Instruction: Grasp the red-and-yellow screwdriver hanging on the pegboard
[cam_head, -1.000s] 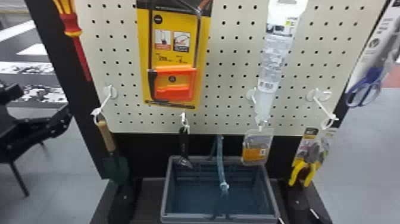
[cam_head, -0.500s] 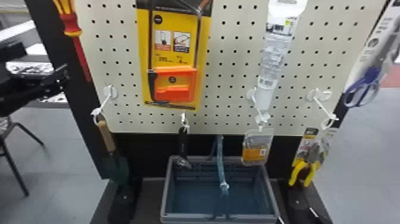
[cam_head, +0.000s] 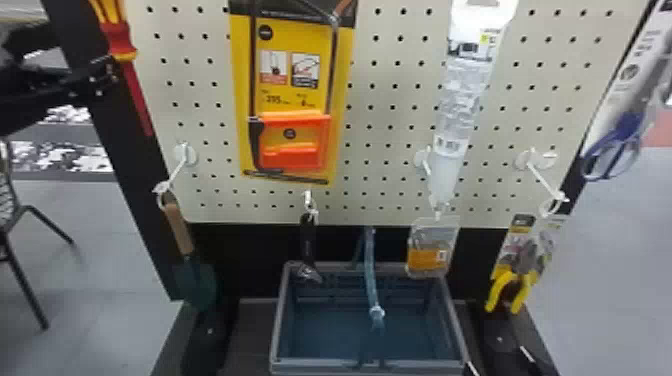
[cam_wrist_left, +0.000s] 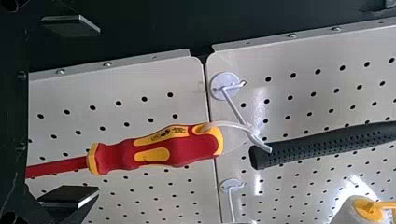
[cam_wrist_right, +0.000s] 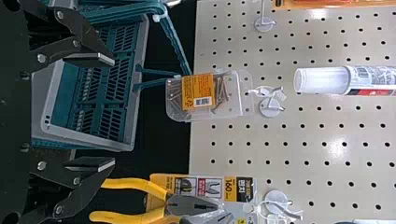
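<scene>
- Left pincer (cam_wrist_left: 95, 111): spread wide, empty, near screwdriver (cam_wrist_left: 156, 149).
- Right pincer (cam_wrist_right: 113, 111): partly open, empty.
- Screwdriver: hanging by loop from pegboard hook (cam_wrist_left: 217, 87), ungrasped.
- Progress: approach apparently well along; alignment and grasp remain.

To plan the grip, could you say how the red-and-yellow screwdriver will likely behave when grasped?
The screwdriver should be stiff, given its straight shaft and solid-looking handle. Nudged, it may swing, since it hangs by a thin loop from a hook. Its contoured handle probably helps against slipping.
</scene>
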